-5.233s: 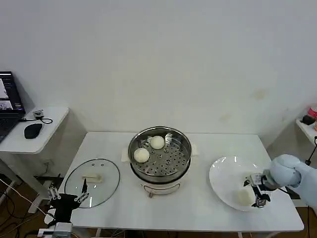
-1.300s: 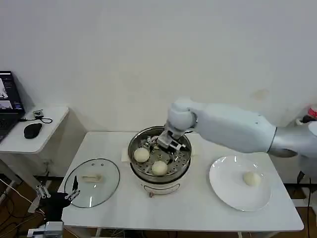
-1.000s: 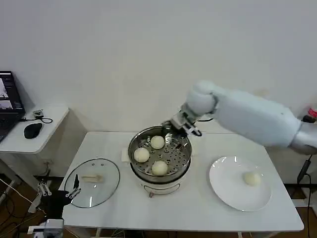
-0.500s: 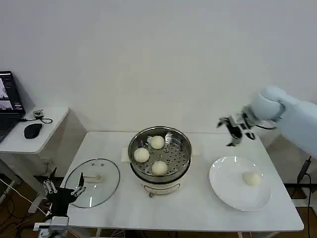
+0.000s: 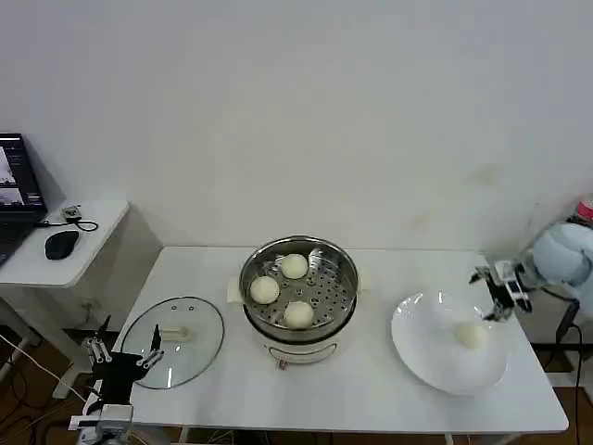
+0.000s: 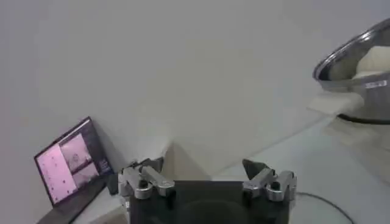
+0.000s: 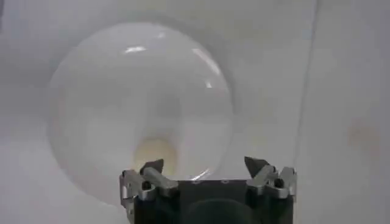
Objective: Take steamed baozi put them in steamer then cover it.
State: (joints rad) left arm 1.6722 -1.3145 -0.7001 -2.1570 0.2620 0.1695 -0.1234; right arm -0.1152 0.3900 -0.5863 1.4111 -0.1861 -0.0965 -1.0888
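The steamer (image 5: 298, 289) stands mid-table with three steamed baozi (image 5: 297, 313) on its perforated tray. A fourth baozi (image 5: 471, 335) lies on the white plate (image 5: 422, 357) to the right. My right gripper (image 5: 491, 295) hangs open and empty well above the plate's far right rim. In the right wrist view the baozi (image 7: 155, 154) sits near one fingertip of the open right gripper (image 7: 204, 167). The glass cover (image 5: 173, 341) lies flat at the table's front left. My left gripper (image 5: 125, 358) waits open beside the cover, and the left gripper (image 6: 206, 176) is also open in its wrist view.
A side table (image 5: 56, 260) at the far left carries a laptop (image 5: 17, 199) and a mouse (image 5: 62, 244). The steamer's rim (image 6: 359, 58) shows far off in the left wrist view. The table's right edge (image 5: 547, 389) runs close past the plate.
My right gripper left a third baozi in the steamer, swung right across the table and now hangs open well above the plate. The left gripper shifted only slightly near the cover.
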